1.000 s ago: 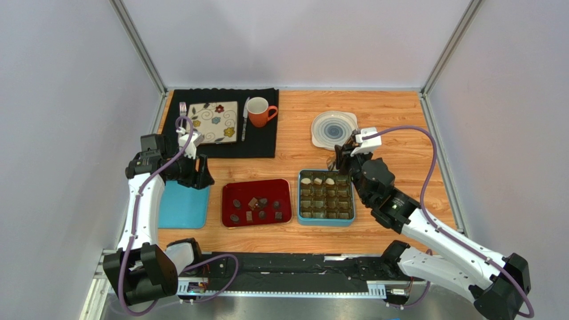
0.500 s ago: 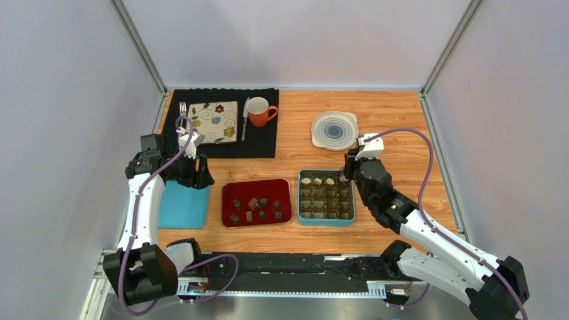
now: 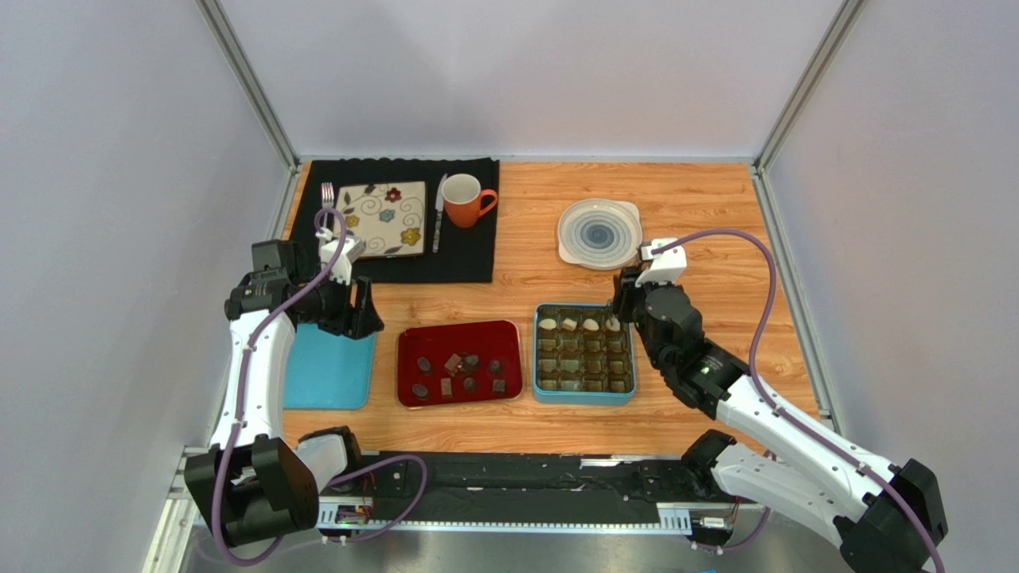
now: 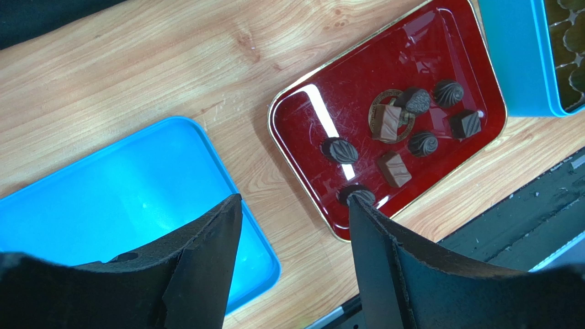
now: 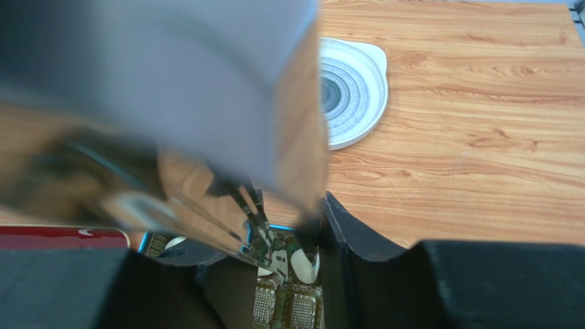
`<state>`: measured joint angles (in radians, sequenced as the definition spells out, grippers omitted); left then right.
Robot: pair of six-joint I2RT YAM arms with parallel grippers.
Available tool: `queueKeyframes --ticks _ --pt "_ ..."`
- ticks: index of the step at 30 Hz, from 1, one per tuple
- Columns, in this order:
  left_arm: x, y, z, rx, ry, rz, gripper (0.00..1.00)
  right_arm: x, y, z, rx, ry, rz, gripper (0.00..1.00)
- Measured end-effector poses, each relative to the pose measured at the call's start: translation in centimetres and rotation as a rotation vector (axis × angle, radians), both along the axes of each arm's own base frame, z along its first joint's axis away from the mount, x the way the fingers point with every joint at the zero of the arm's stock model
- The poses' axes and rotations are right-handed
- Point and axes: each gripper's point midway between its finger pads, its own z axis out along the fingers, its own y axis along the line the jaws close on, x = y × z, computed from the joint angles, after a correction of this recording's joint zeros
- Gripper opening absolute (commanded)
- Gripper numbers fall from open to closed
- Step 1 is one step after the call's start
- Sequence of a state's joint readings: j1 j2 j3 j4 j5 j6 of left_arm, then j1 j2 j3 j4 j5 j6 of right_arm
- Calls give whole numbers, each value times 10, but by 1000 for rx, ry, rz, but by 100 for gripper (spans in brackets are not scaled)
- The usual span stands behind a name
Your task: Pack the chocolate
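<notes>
Several dark chocolates (image 3: 455,364) lie on the red tray (image 3: 402,370), also in the left wrist view (image 4: 388,123). The teal box (image 3: 583,398) with a brown gridded insert holds white chocolates (image 3: 569,324) along its far row. My right gripper (image 3: 620,308) is over the box's far right corner, shut on metal tongs (image 5: 233,226). The tong tips are at a white chocolate (image 5: 303,264) in the far right cell; I cannot tell if they grip it. My left gripper (image 4: 294,202) is open and empty, above the gap between the blue lid (image 4: 103,192) and the red tray (image 4: 323,116).
A white round lid (image 3: 598,232) lies behind the box. A black mat (image 3: 473,257) at the back left carries a flowered plate (image 3: 383,219), an orange mug (image 3: 464,199) and cutlery. Grey walls enclose the table.
My right gripper with the tongs has moved nearer and down, from behind the box to over its far right corner. A white chocolate now shows in that cell. The left arm is still.
</notes>
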<state>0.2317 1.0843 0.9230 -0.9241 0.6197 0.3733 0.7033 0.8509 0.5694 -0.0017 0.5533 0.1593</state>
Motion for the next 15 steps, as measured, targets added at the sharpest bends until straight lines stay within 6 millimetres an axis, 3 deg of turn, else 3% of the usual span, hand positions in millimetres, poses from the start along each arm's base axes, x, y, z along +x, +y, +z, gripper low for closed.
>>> queueKeyframes --ticks 5,9,15 --pt "0 0 0 0 0 0 68 -4 17 4 34 0 90 30" --pt "0 0 0 1 0 0 68 -10 46 16 62 -12 193 27" --pt "0 1 0 4 1 2 68 -33 134 43 104 -42 425 27"
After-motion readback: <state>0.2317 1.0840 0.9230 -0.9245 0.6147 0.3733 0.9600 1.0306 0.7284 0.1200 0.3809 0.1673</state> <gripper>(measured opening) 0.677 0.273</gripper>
